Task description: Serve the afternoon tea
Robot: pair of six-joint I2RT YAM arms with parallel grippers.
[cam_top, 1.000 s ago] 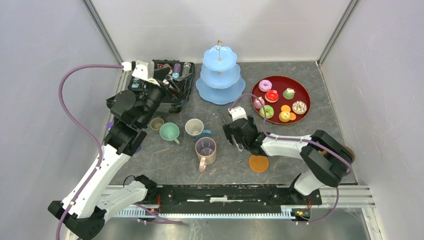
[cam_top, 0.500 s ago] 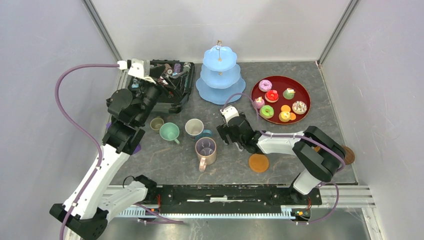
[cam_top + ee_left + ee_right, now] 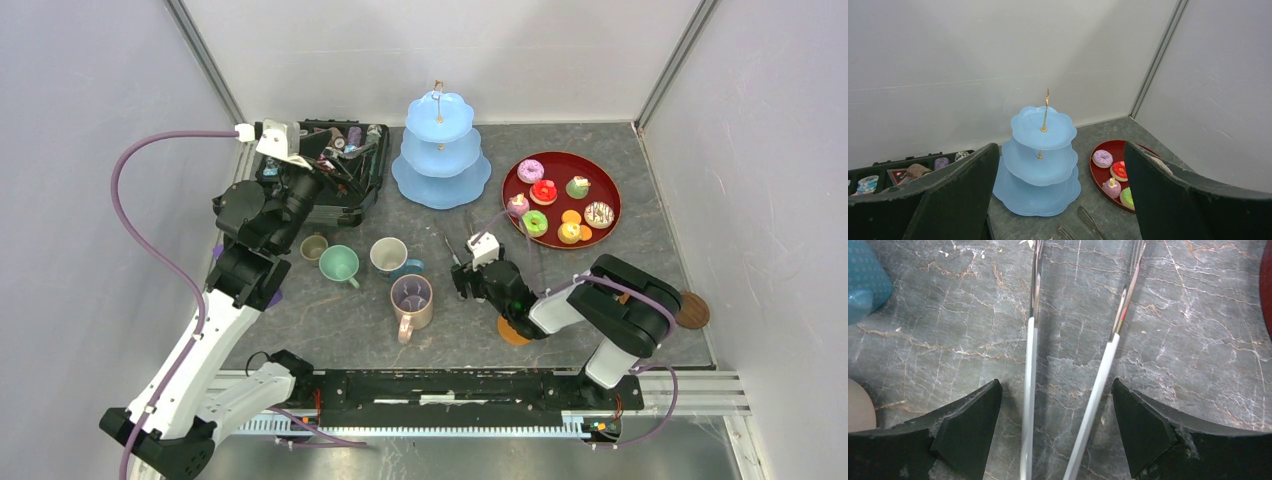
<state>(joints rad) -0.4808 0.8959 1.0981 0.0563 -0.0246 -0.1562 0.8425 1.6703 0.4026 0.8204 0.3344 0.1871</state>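
right claw (image 3: 1055, 390) has dropped low over silver white-handled metal tongs (image 3: 1030, 365), now between its wide-open jaws, ungripped; grasp looks imminent.

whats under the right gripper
The tongs lie on the table under the open right gripper, between its fingers; their rear end is out of view. Nearer the front, the arm half covers a coaster.

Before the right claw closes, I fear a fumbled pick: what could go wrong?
The tongs lie splayed between the fingers of the open right claw; squeezing their smooth arms could make them spring or slip out. The white-and-blue mug sits close by; lifting the long tongs might clip it.
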